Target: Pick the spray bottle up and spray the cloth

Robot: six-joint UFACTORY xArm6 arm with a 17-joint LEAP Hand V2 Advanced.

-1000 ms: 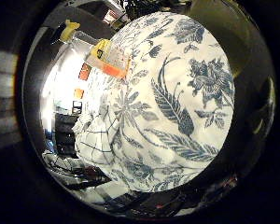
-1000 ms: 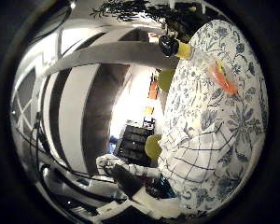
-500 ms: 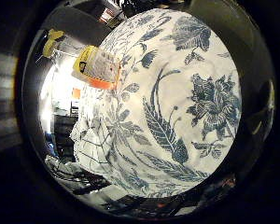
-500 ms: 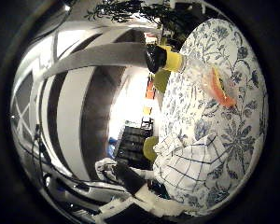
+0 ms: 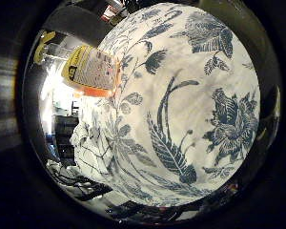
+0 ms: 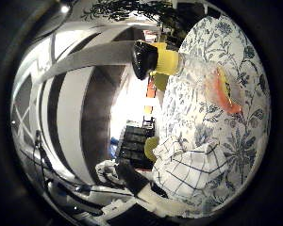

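The spray bottle (image 6: 165, 58) is on the floral tablecloth (image 5: 186, 105), with a black trigger head, a yellow neck and a clear orange body. The right little finger side palm view shows its labelled body (image 5: 91, 69) close to the table's edge. The cloth (image 6: 193, 169), white with a thin dark check, lies crumpled on the same tablecloth a short way from the bottle; it also shows in the right little finger side palm view (image 5: 95, 143).
The round table's edge (image 6: 170, 104) runs past the bottle and cloth. Beyond it are a dark shelf unit (image 6: 132, 146), pale walls and a bright room (image 5: 62, 95).
Both views have shifted and the bottle and tablecloth fill more of them: the hand has come nearer to the bottle. Bottle and cloth lie where they were.
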